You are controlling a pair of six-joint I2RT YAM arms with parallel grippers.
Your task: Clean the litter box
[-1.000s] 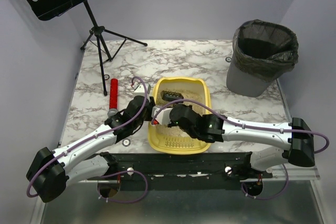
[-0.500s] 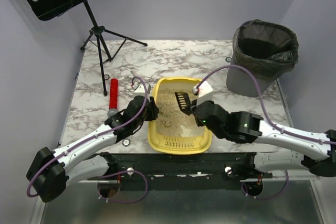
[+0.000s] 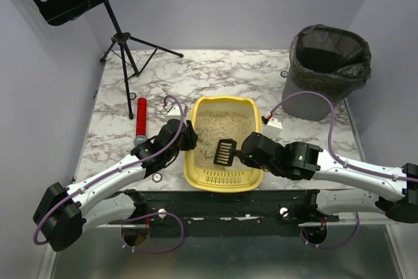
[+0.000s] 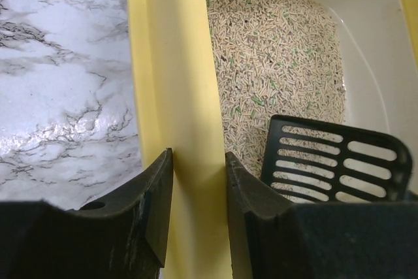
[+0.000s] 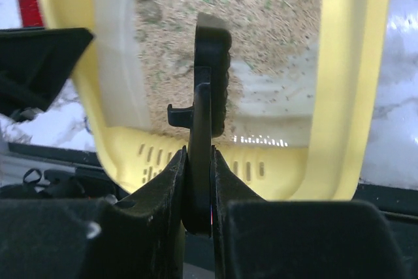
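"Now, the left side?"
"The left gripper (image 4: 199, 184) pinches the left wall of the litter box (image 3: 257, 124), one finger outside, one inside."
"Box position?"
"On the marble worktop (image 3: 215, 73), near edge, between both arms; litter (image 3: 219, 125) lies mostly toward the far end."
"Right side?"
"The right gripper (image 5: 199, 161) is clamped on the handle of a black slotted scoop (image 3: 224, 153), blade over the box's middle."

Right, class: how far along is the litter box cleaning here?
Done: the left gripper clamps the litter box's left wall, and the right gripper is shut on the black scoop's handle. In hand: the scoop hangs over the litter near the sieve end; its load is unclear. Left, probably: lifting out clumps and tipping them into the grey bin.
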